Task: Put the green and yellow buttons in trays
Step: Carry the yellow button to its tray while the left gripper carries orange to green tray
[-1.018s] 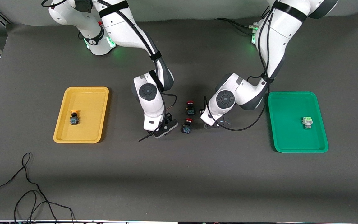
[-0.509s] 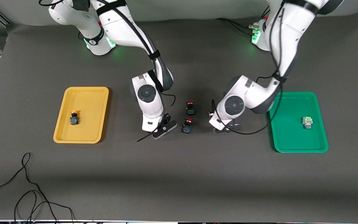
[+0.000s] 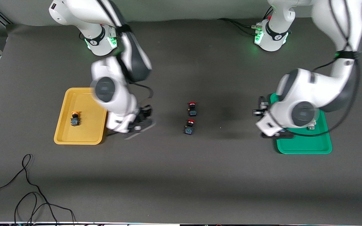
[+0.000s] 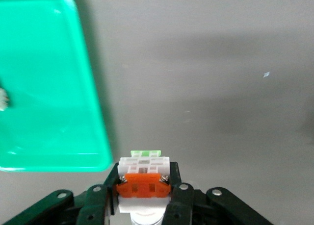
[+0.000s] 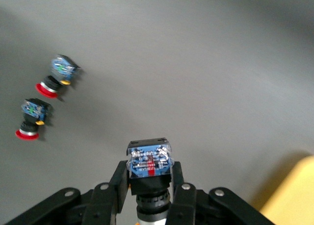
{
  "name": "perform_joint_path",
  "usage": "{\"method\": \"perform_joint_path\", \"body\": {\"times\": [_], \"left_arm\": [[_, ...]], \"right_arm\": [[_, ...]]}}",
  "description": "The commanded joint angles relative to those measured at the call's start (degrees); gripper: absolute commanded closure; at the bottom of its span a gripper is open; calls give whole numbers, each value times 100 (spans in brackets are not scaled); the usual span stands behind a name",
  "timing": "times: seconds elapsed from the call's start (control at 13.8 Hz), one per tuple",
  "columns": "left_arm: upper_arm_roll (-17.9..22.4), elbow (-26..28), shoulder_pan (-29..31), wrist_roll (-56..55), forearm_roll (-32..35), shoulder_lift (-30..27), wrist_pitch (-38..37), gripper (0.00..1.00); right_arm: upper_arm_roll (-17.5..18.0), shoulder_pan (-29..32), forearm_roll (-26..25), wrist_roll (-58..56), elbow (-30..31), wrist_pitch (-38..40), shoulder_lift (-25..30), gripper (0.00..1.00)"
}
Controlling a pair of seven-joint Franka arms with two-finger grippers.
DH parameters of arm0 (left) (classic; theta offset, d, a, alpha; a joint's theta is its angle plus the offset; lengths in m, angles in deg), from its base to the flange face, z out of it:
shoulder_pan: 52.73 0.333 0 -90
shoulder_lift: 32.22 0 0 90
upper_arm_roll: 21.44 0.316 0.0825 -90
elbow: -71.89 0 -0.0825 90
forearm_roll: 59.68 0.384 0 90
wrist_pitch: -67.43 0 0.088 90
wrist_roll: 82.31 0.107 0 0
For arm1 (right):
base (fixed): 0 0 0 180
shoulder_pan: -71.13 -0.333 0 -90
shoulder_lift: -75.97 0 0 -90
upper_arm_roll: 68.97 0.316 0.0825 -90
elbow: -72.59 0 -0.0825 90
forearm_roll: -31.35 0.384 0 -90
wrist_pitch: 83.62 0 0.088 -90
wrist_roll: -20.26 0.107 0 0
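we look down from a high front camera across the dark grey cloth-covered counter (image 3: 181, 175), facing both arm bases along the top edge. our left wrist camera sits close over its hand (image 4: 144, 205), looking down at grey counter and a corner of the shallow green plastic tray (image 4: 49, 87), which the front view also shows (image 3: 303, 146). our right wrist camera, equally close over its hand (image 5: 149, 195), shares the two small red-capped black buttons (image 5: 37, 107) with the front view (image 3: 191, 117).

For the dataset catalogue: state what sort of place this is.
Probably a robotics lab bench: a dark mat-covered table with two arm bases bolted on, a yellow tray and a green tray as sorting targets, and loose cables.
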State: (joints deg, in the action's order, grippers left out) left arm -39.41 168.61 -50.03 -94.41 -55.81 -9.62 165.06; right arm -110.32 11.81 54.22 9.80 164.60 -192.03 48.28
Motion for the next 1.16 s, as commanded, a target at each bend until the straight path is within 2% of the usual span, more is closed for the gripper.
{"method": "perform_joint_path", "body": {"times": [0.0,0.22,0.44,0.51,0.58,0.73,0.87,0.95,1.02,1.09], "left_arm": [[-40,57,737,1294,43,34,-33,100],[-39,180,1214,1817,437,262,282,100],[13,767,1355,1817,614,333,1168,100],[65,856,1390,1817,632,438,1424,100],[118,857,1399,1817,632,543,1539,100],[215,927,1426,1817,632,702,1750,100],[311,1137,1434,1782,632,781,2101,100],[364,1234,1426,1782,632,825,2312,100],[391,1322,1434,1782,632,860,2488,100],[391,1384,1461,1782,632,887,2585,100]], "right_arm": [[-809,-10,-2,27,203,399,123,74],[-1558,156,15,-648,676,321,88,74],[-1577,560,112,-1097,1579,-624,44,74],[-1551,631,269,-1308,2027,-1194,0,74],[-1473,623,644,-1493,2405,-1661,-122,74],[-1331,649,1401,-1906,2567,-1876,-639,74],[-1322,649,1798,-2214,2567,-1868,-974,74],[-1322,649,1843,-2232,2567,-1859,-1045,74],[-1322,649,1844,-2189,2559,-1850,-1055,60],[-1322,649,1844,-2154,2550,-1824,-1055,22]]}}
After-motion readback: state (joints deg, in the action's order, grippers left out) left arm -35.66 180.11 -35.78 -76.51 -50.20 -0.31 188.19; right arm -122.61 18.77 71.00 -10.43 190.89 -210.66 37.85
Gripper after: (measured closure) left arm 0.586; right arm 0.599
